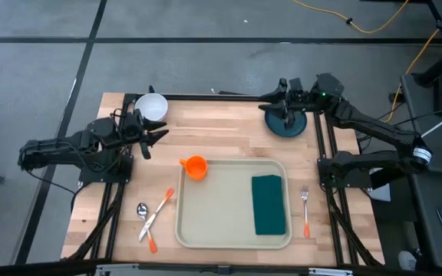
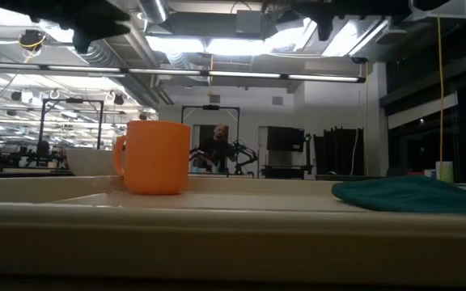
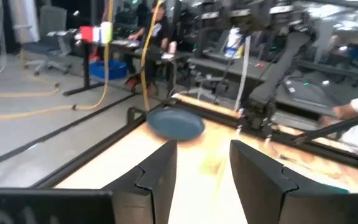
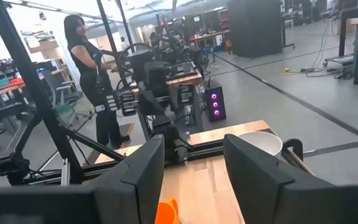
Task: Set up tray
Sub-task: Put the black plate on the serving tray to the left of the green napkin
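The large cream rectangular plastic tray with rounded corners (image 1: 213, 222) lies at the near middle of the wooden table (image 1: 229, 142); on its right part rests a folded dark green cloth (image 1: 268, 204), and an orange plastic mug (image 1: 196, 167) stands at its far left corner, its handle pointing left; in the low view the mug (image 2: 154, 157) rises behind the tray's near rim (image 2: 217, 222), the cloth (image 2: 411, 195) lying flat to the right; left of the tray lie a metal spoon (image 1: 143, 211) and an orange-handled knife (image 1: 158, 211), crossing a second orange-handled utensil (image 1: 150, 238); right of the tray, just beside its rim, lies an orange-handled fork (image 1: 305, 211); farther back, the left gripper (image 1: 158, 136) hovers near the table's far left, fingers spread and released, just beside a white round bowl (image 1: 151, 106); at the far right the right gripper (image 1: 284, 116) hangs over a dark teal round plate (image 1: 286, 123), jaws parted and empty in its wrist view; a person (image 4: 89, 59) stands in the room beyond
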Available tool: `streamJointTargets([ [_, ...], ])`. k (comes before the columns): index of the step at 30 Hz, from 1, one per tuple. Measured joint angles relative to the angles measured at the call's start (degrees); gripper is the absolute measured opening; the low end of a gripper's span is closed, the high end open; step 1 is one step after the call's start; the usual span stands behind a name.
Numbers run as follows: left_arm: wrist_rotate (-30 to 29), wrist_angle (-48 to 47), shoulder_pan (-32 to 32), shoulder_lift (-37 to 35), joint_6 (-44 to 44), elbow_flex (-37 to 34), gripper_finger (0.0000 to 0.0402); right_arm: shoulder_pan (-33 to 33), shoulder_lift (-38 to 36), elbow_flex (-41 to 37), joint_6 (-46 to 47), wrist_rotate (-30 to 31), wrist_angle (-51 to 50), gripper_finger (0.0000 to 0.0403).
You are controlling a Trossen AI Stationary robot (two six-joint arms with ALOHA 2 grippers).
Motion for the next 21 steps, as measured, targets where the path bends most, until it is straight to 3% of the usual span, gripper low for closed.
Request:
streamJointTargets([
  [4, 2.16, -0.64, 3.63, 0.27, -1.71, 0.0, 0.0143, 1.1, 1.16, 0.0, 0.1, 0.6, -0.15, 0.0172],
  [16, -7.3, -0.79, 5.33, 0.11, -3.93, 0.0, 0.0143, 1.11, 1.95, 0.0, 0.11, -0.28, -0.39, 0.0172],
  [21, -7.8, -0.79, 5.33, 0.11, -8.92, 0.0, 0.0143, 1.11, 1.95, 0.0, 1.29, -0.31, -0.39, 0.0172],
])
